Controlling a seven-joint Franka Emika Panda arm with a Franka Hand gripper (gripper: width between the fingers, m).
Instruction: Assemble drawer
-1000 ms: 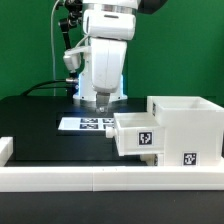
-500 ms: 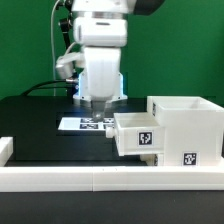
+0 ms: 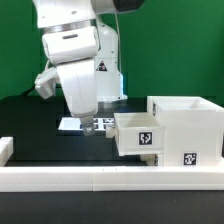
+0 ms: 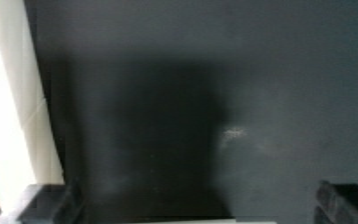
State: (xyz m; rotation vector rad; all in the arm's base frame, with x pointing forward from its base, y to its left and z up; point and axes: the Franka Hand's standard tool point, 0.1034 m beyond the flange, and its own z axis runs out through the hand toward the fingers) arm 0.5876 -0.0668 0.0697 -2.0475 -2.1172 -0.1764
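Observation:
The white boxy housing [image 3: 186,128] stands at the exterior view's right, with a marker tag on its front. One white tray [image 3: 134,136] sits partly slid into the housing and sticks out toward the left, a tag on its side facing the camera. No second tray shows. My gripper [image 3: 94,124] hangs low over the table just left of the tray, apart from it. In the wrist view my gripper [image 4: 194,206] is open, its dark fingertips [image 4: 44,204] wide apart, with only dark table between them.
The marker board [image 3: 70,125] lies on the black table behind my gripper, partly hidden by it. A low white rail [image 3: 100,178] runs along the front edge, with a short piece [image 3: 5,149] at the left. A white strip [image 4: 2,100] shows in the wrist view.
The arm has swung toward the exterior view's left and come nearer the camera. The gripper has shifted slightly left. The tray and housing have not moved.

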